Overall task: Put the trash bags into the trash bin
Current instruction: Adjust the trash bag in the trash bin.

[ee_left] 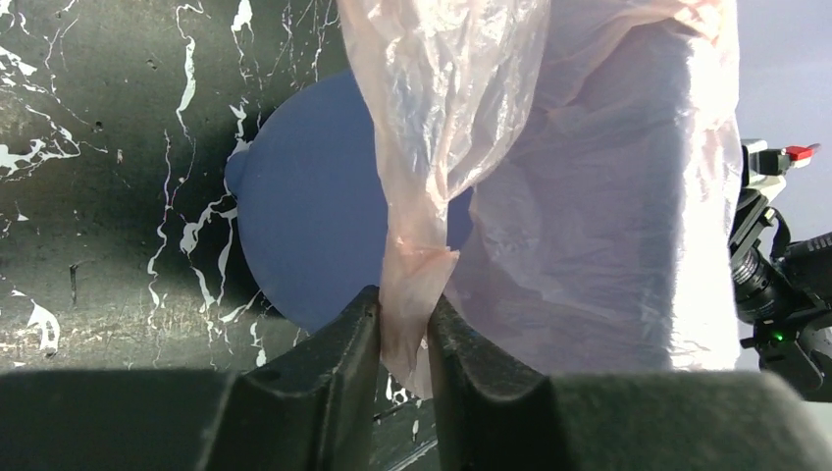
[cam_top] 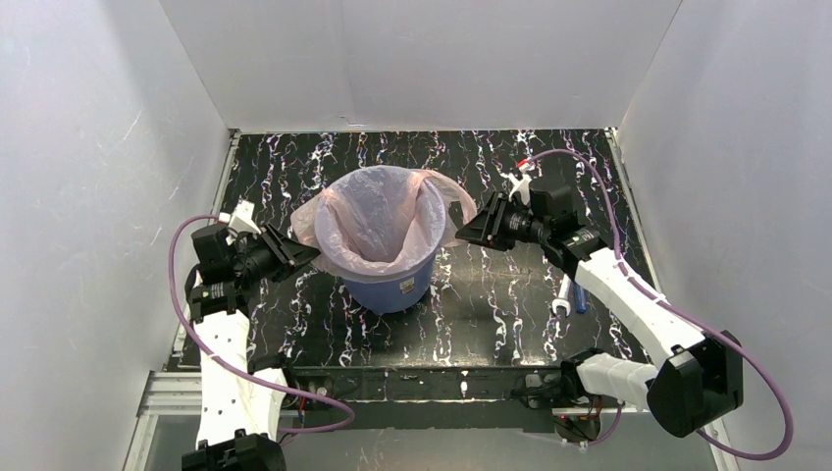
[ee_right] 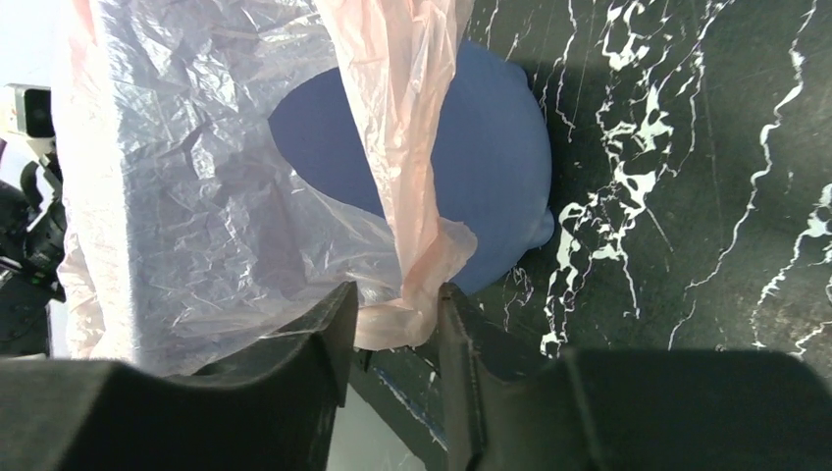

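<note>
The blue trash bin [cam_top: 392,285] stands mid-table, lined with the pale-pink trash bag [cam_top: 378,211], whose edge folds out over the rim. My left gripper [cam_top: 312,253] is at the bin's left rim. In the left wrist view this gripper [ee_left: 404,314] is closing on a hanging flap of the bag [ee_left: 417,280], with the bin [ee_left: 314,216] behind. My right gripper [cam_top: 461,228] is at the right rim. In the right wrist view it [ee_right: 397,309] is narrowly open, and a fold of the bag [ee_right: 422,294] lies between its fingers beside the bin [ee_right: 491,167].
A white spanner-like tool [cam_top: 562,297] and a blue pen [cam_top: 579,297] lie on the black marbled table right of the bin, beside the right forearm. White walls enclose the table on three sides. The opposite arm's camera [ee_left: 785,285] shows past the bag.
</note>
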### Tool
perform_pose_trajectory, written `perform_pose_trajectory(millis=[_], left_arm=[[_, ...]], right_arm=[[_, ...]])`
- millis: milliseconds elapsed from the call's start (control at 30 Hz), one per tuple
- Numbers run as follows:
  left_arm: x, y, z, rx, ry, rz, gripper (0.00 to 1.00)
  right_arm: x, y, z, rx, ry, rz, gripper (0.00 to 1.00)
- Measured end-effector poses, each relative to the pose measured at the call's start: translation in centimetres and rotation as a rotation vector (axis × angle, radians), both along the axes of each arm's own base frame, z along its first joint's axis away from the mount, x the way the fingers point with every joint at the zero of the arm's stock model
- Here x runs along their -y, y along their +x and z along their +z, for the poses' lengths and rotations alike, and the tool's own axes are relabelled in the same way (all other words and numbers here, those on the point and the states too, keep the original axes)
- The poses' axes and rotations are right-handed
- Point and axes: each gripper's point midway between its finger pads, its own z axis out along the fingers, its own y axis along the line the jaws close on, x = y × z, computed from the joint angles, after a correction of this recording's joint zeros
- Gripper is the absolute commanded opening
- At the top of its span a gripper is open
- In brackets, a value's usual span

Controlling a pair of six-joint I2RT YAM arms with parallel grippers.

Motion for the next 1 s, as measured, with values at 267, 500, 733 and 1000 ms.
perform_pose_trajectory(millis=[267,500,733,1000], left_arm=[[0.3,-0.2,-1.4,-0.032,-0.02,-0.024,0.02],[0.3,0.0,-2.0,-0.039,-0.018,-0.038,0.0],[0.4,-0.3,-4.1,-0.094,-0.029,-0.053,0.0],[0.6,0.5,-5.0,-0.124,-0.037,-0.071,0.0]], right_arm=[[-0.5,-0.6,-1.1,-0.042,0.02,0.035,0.13],[-0.6,-0.8,-2.1,-0.057,0.012,0.051,0.02],[-0.5,-1.7,-4.8,-0.113,-0.026,0.091,0.04],[-0.8,-2.7,-5.9,-0.141,-0.028,0.11,0.13]])
